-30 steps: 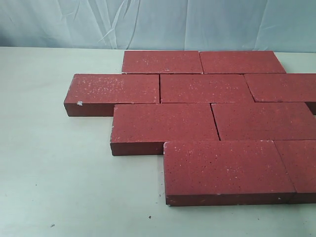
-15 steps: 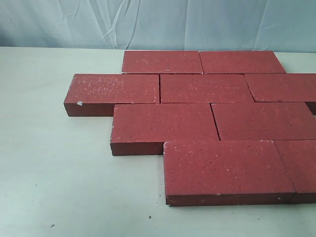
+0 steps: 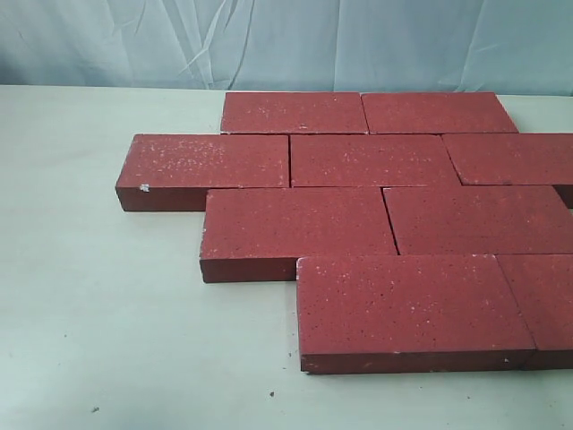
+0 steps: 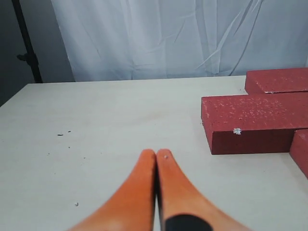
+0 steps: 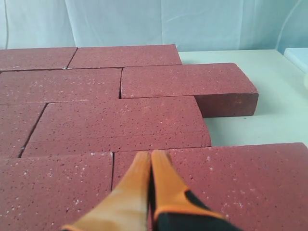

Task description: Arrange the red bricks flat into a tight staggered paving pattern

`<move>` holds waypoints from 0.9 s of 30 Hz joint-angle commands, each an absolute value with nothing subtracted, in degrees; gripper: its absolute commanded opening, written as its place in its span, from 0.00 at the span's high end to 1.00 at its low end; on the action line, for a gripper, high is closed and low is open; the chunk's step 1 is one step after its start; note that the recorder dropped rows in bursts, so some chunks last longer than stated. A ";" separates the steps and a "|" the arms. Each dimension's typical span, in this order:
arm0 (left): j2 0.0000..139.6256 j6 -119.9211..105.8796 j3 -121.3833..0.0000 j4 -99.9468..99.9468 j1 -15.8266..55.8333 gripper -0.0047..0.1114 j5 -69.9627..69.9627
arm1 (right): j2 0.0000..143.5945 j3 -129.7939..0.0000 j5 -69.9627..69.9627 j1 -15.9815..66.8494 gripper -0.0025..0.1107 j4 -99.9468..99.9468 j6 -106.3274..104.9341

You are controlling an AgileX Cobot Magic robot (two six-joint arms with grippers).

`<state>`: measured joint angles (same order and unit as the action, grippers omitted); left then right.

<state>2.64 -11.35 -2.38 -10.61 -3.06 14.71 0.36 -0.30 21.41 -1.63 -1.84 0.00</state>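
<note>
We see the red bricks [image 3: 372, 161] lying flat on the bench [image 3: 89, 313] in four rows: two at the back, then three, then two, then two at the front. Each row is shifted sideways against the next, so the joints do not line up. The seams in sight are thin dark lines with the bricks touching. The right end of the layout runs out of the exterior view, so we cannot judge that edge there. The left hand [image 4: 156, 155] hangs over bare bench, apart from the chipped brick [image 4: 250, 120], which ends the three-brick row and carries a small white chip [image 4: 237, 131] on its edge. This hand's orange fingers [image 4: 137, 192] are pressed together and hold nothing. The right hand [image 5: 150, 156] hangs over the row of bricks nearest it, close to the joint between two of them, and its fingers [image 5: 168, 192] are likewise pressed together and empty. We judge that the laying is done or very nearly so, and that the step in hand is a last check of the pattern. The next move, if any is needed, calls for a gentle sideways push with closed fingers on any brick that shows a gap, taking care not to open the tight joints beside it.
</note>
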 commanded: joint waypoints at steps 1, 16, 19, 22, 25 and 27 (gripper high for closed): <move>0.00 -11.43 0.00 -10.59 -2.72 0.96 12.61 | 0.00 0.00 20.77 -1.97 0.98 -1.59 0.00; 0.00 -10.71 0.00 -10.67 -2.72 0.96 13.69 | 0.00 0.00 20.77 -1.97 0.98 -1.59 0.00; 0.00 -8.97 0.00 -10.41 -2.72 0.96 13.69 | 0.00 0.00 20.77 -1.97 0.98 -1.59 0.00; 0.00 -4.78 0.00 -8.71 -2.72 0.96 13.69 | 0.00 0.00 20.87 -1.97 0.98 -1.97 0.00; 0.00 -0.68 0.00 -6.00 -2.72 0.96 13.69 | 0.00 0.00 20.87 -1.97 0.98 -1.97 0.00; 0.00 1.22 0.00 -4.88 -2.72 0.96 13.69 | 0.00 0.00 20.87 -1.97 0.98 -1.97 0.00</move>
<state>0.27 -2.06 -0.23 -6.59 -3.06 14.43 0.27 -0.07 21.40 -1.63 -1.97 0.00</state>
